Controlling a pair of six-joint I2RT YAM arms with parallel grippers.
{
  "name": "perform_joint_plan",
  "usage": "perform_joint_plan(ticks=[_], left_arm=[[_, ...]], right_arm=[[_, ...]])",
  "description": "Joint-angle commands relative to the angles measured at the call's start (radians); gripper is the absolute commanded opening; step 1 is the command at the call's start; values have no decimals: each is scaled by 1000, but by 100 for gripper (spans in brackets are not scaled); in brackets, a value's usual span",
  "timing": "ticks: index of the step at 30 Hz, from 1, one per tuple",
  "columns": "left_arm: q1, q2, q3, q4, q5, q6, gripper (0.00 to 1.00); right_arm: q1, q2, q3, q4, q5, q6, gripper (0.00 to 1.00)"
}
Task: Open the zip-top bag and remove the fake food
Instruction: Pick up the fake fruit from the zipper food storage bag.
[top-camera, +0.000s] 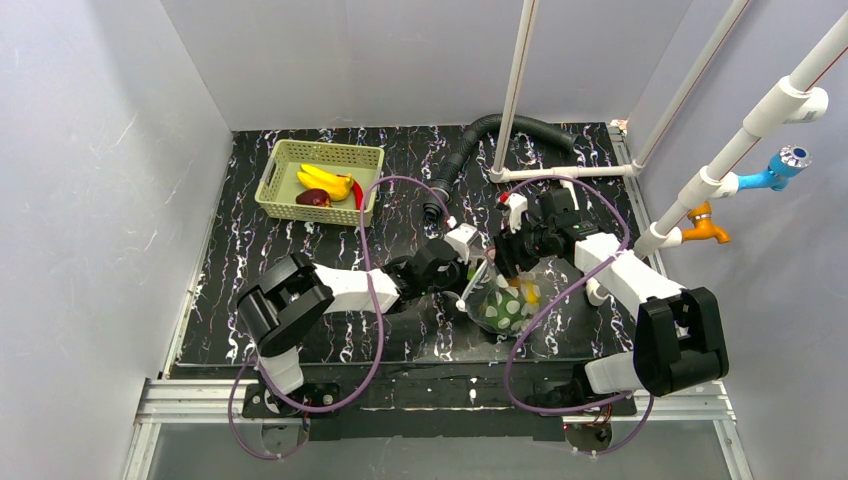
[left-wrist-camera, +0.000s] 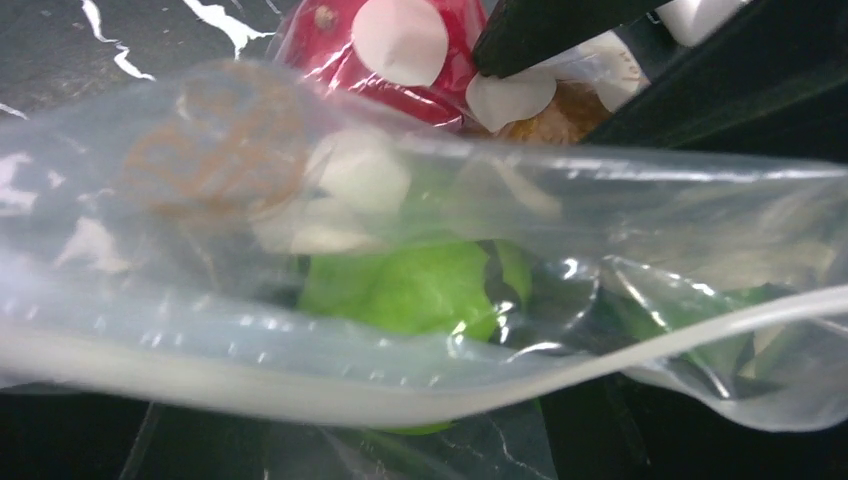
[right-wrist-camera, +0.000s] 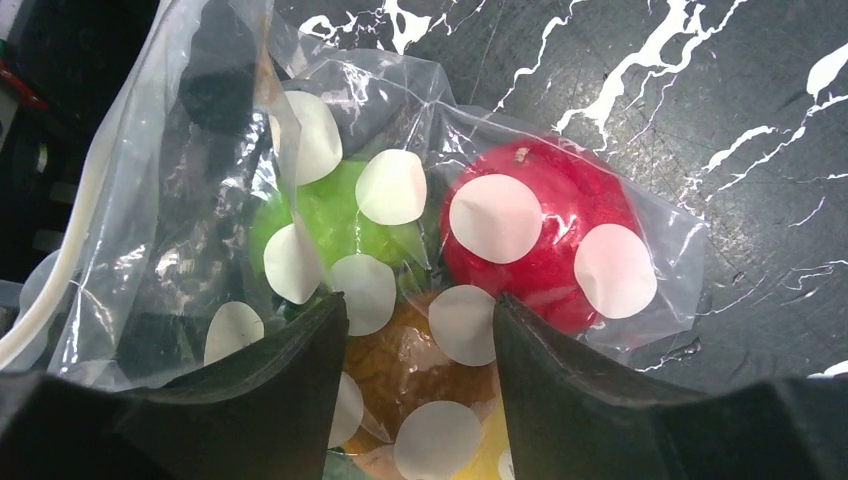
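Top view: pale green basket (top-camera: 275, 185) at back left of surface (top-camera: 400, 340) already held banana (top-camera: 325, 180), red chili (top-camera: 357, 192) and dark piece (top-camera: 313, 198). Zip-top bag (top-camera: 512, 298) sat right of middle, between left pincer (top-camera: 468, 285) and right pincer (top-camera: 505, 262). Some fake food (top-camera: 495, 315) inside. Task partly done.

Left wrist view: zip strip (left-wrist-camera: 300, 395) ran side to side, sagging. Mouth maybe open, facing camera. Own fingers hidden, so could not tell if apart or together.

Right wrist view: fingers apart over bag, brown piece (right-wrist-camera: 410, 370) between them. Red apple (right-wrist-camera: 545, 240) and green piece (right-wrist-camera: 320, 215) left to take out.
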Motion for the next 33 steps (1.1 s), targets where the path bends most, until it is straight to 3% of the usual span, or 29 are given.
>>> perform_joint_plan(ticks=[1,6,16,27,33], left_arm=[[-3,-100,-36,-112,-81,44,9],[-2,-204,-88,-103,-112,3,0],[37,-307,-205,-41,-119,-182,0],[50,-359,-261,46,-97,-297,0],[51,-346,-269,93,-74,-327,0]], right_arm=[[7,-29,16,-53,0,-30,67],[-23,-84,19,-61,-28,-32,77],[-57,-175,30,-128,-126,-142,88],[-74,-251,17,-408,-561,-566,93],[-37,-231,-26,-297,-498,-480,98]])
